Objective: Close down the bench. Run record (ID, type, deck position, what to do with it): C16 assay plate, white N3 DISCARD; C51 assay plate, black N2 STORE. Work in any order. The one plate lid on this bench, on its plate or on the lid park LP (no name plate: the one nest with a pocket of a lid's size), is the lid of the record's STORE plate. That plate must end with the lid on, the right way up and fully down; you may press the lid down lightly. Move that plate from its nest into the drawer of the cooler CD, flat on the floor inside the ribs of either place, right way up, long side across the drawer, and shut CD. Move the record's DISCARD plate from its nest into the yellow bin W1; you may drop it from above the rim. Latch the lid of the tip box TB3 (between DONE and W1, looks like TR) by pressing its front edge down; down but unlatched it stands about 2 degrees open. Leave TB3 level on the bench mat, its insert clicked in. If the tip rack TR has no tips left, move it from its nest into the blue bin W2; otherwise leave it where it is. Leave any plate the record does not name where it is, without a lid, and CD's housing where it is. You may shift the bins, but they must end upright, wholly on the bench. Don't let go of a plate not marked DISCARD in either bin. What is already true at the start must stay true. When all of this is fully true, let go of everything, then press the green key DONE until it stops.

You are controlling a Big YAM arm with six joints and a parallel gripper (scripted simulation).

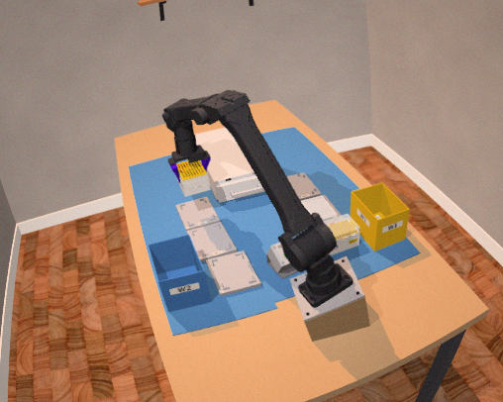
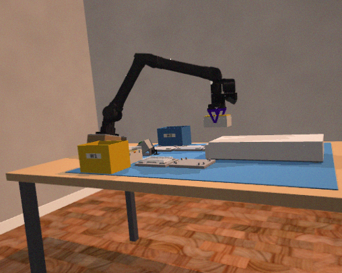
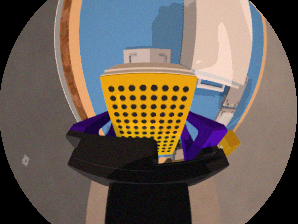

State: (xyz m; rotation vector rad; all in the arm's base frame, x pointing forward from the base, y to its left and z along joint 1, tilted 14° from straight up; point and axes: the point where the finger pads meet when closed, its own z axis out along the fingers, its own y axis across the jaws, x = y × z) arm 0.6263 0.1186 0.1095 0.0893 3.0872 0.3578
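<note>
My gripper [image 1: 189, 165] is shut on the tip rack TR [image 1: 193, 174], a pale box with a yellow insert. It holds the rack in the air above the far left of the blue mat, level, well clear of the bench in the exterior view [image 2: 218, 120]. In the wrist view the rack's insert [image 3: 148, 112] shows rows of dark holes with no tips standing in them, between my purple fingers [image 3: 149, 141]. A grey nest [image 3: 149, 56] lies on the mat below. The blue bin W2 [image 1: 179, 272] stands at the near left. The yellow bin W1 [image 1: 379, 215] stands at the right.
The long white cooler CD [image 2: 265, 147] lies just right of the held rack. Three flat nests [image 1: 212, 239] run between the rack and W2. Tip box TB3 [image 1: 345, 233] sits beside W1, with the DONE key [image 1: 281, 259] and the arm's base [image 1: 328, 292] near it. A white plate [image 1: 321, 205] sits behind TB3.
</note>
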